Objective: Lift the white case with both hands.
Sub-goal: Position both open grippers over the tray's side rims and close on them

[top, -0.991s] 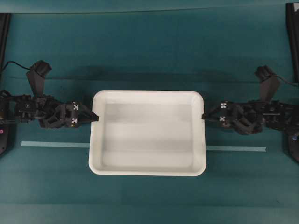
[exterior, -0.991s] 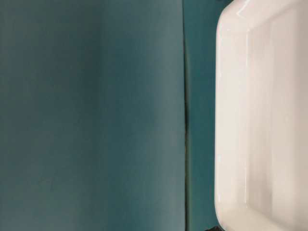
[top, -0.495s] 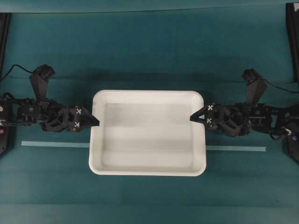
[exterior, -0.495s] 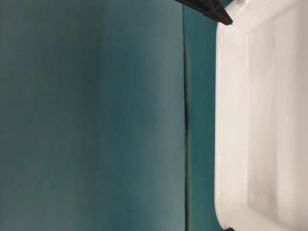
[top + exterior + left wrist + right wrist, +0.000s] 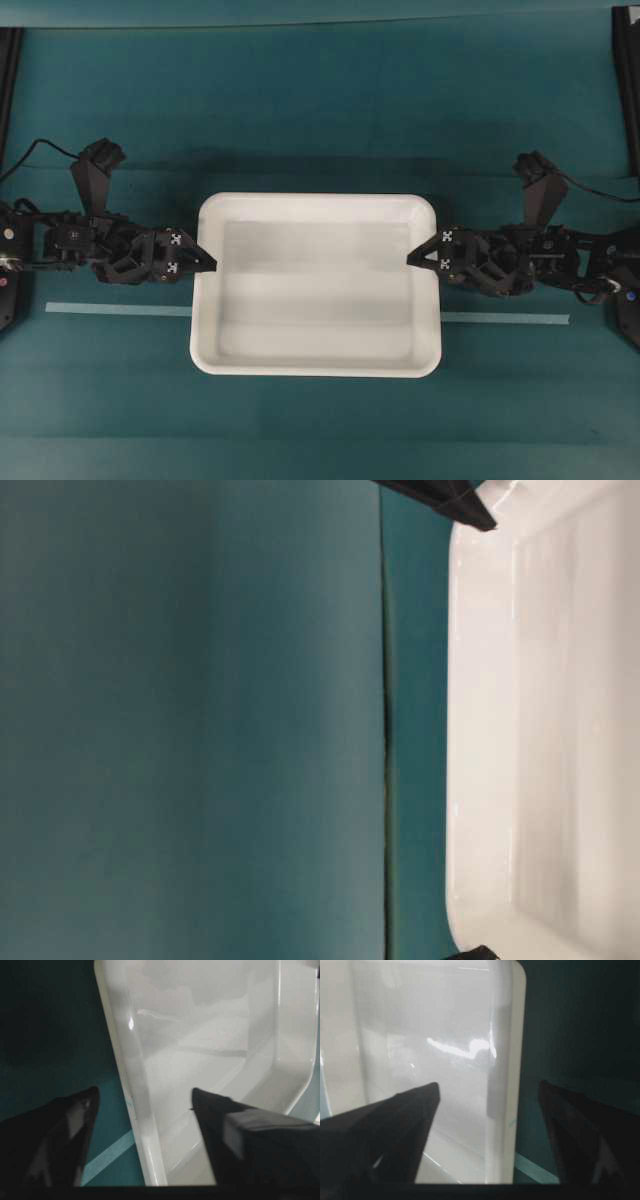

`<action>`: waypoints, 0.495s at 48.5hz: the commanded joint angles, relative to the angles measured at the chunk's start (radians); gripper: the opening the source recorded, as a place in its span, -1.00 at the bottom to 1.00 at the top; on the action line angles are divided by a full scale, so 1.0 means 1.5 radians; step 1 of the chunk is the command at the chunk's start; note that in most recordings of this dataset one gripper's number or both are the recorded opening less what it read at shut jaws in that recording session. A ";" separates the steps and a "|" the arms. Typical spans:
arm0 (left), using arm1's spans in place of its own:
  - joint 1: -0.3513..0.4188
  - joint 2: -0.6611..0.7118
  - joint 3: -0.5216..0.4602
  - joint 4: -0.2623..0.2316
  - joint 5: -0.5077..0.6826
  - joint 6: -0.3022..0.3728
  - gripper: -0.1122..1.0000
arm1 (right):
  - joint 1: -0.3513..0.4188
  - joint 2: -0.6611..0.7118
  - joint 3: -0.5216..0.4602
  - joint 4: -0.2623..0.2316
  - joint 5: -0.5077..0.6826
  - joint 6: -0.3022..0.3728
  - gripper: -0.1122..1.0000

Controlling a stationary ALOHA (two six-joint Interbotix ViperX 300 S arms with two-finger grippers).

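The white case (image 5: 315,300) lies flat on the teal cloth, mid-table. My left gripper (image 5: 205,263) is at its left rim and stands open. In the left wrist view the left gripper (image 5: 144,1091) straddles the rim (image 5: 120,1050), one jaw over the cloth and one over the case's inside, neither touching. My right gripper (image 5: 415,258) is at the right rim, also open. In the right wrist view the right gripper (image 5: 489,1085) straddles the rim (image 5: 515,1035) with gaps on both sides. At table level the case (image 5: 540,730) fills the right side, with a black fingertip (image 5: 455,502) at its top corner.
A pale tape strip (image 5: 120,310) runs across the cloth and passes under the case, coming out on the right (image 5: 505,319). Black frame posts stand at the far left (image 5: 8,80) and far right (image 5: 627,80). A seam (image 5: 385,730) crosses the cloth.
The right gripper has moved inward until its jaws straddle the rim; the left gripper, already at its rim, has barely moved. The jaws have narrowed a little. The case has not moved.
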 commanded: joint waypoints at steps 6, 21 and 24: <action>-0.002 0.016 -0.014 0.001 0.012 -0.004 0.06 | -0.011 0.006 -0.017 0.009 0.072 0.006 0.19; -0.004 0.018 -0.022 0.001 0.061 -0.040 -0.68 | -0.015 0.005 -0.032 0.004 0.105 0.008 -0.60; -0.005 0.017 -0.024 0.001 0.063 -0.041 -0.68 | -0.016 0.002 -0.033 0.004 0.108 0.009 -0.59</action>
